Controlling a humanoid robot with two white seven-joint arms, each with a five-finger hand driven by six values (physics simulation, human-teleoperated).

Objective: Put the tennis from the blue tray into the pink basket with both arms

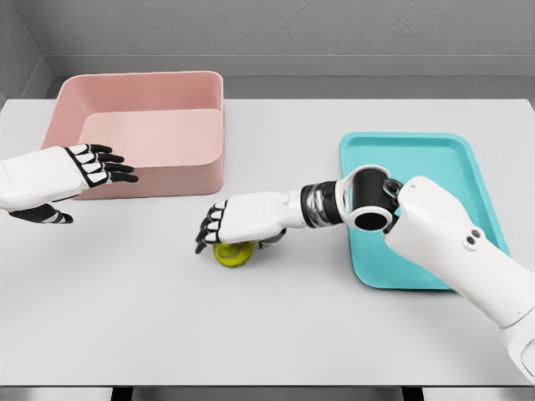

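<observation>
A yellow-green tennis ball [231, 253] lies on the white table between the pink basket [142, 134] and the blue tray [418, 209]. My right hand [219, 227] reaches left across the table and covers the ball from above, fingers curved down around it; the ball's top is hidden by the palm. Whether the ball rests on the table or is lifted I cannot tell. My left hand [96, 167] hovers in front of the basket's left front corner, fingers spread flat and holding nothing.
The pink basket stands at the back left with nothing in it. The blue tray sits at the right, partly hidden by my right forearm [451, 242]. The table's front edge [267, 386] runs along the bottom.
</observation>
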